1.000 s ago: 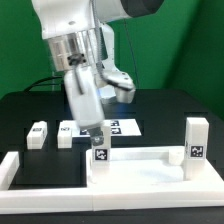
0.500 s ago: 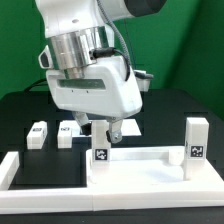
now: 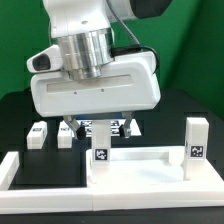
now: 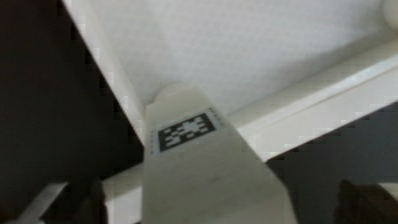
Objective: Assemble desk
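Tags of black-and-white squares are the only markings in the exterior view. One is on the upright leg post (image 3: 101,150) at the desk panel's (image 3: 145,170) corner on the exterior view's left, and one on a second upright post (image 3: 196,140) at its right corner. More show on two loose legs (image 3: 38,133) sitting further left on the black table (image 3: 175,115). The panel is white, wide and rimmed. The gripper (image 3: 101,127) hangs right over the left post. In the wrist view that post's tag (image 4: 187,132) is sharp against the pale panel. The dark fingers (image 4: 43,205) stand spread on either side, seemingly clear of the post and holding nothing.
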